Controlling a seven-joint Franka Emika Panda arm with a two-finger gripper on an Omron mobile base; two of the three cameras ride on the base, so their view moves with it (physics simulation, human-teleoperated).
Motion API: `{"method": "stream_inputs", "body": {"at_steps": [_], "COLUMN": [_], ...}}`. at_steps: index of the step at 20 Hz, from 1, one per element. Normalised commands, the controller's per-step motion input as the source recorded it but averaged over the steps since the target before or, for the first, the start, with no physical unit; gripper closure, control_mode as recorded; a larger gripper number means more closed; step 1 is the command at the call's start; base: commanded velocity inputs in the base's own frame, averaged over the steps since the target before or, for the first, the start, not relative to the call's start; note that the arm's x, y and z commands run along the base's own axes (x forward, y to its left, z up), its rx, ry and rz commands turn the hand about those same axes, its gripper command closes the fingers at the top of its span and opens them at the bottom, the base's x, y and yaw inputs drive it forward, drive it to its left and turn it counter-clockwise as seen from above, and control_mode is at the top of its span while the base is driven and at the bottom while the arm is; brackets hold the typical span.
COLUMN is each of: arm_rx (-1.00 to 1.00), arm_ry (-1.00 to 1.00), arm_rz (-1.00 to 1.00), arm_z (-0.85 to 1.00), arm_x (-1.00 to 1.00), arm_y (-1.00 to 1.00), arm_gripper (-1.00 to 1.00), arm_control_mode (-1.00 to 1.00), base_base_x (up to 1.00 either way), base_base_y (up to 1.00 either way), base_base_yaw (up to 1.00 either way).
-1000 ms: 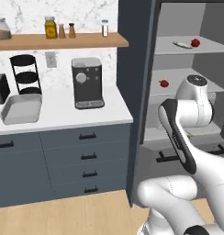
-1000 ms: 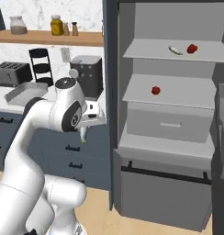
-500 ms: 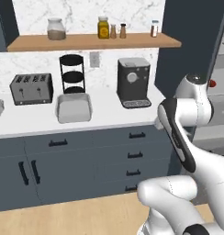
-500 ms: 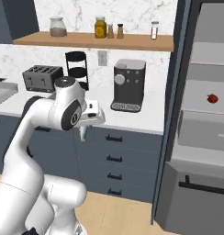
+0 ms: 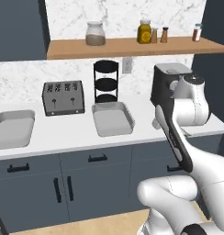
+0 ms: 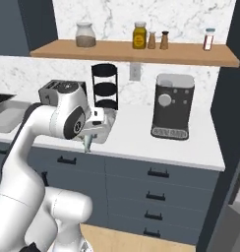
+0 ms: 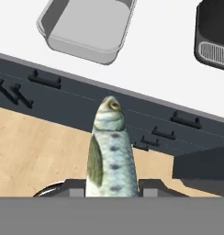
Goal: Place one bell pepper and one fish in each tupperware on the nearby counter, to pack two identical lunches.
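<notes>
- Kitchen, white surface (image 5: 146, 114): view has swung off the open fridge onto it.
- Tupperware (image 5: 112, 118), empty, right of toaster (image 5: 63, 97); second tupperware (image 5: 12, 128) left of toaster.
- Pincer (image 6: 88, 142) clamped on fish (image 7: 109, 151), short of the nearer tray; delivery pending.

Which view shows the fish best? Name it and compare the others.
The hand view: the fish rises at the bottom centre, head up, with scales and fin plain. In the right base view only its lower end hangs below the pincer. In the left base view the arm stands where it would be.
</notes>
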Motion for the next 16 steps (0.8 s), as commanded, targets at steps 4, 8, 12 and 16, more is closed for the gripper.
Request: {"method": "stream_inputs", "body": {"at_steps": [4, 8, 12, 16], "arm_rx": [0.0, 0.0, 0.0, 0.0], "arm_ry": [0.0, 0.0, 0.0, 0.0], "arm_rz": [0.0, 0.0, 0.0, 0.0], "arm_z": [0.0, 0.0, 0.0, 0.0], "arm_x": [0.0, 0.0, 0.0, 0.0], "arm_y": [0.0, 0.0, 0.0, 0.0], "arm_gripper": [1.0, 1.0, 1.0, 1.0], "arm_control_mode": [1.0, 1.0, 1.0, 1.0], "base_base_x": [0.5, 0.53, 0.54, 0.67], "base_base_y": [0.38, 0.37, 0.39, 0.3], "base_base_yaw": [-0.09, -0.07, -0.06, -0.04]}}
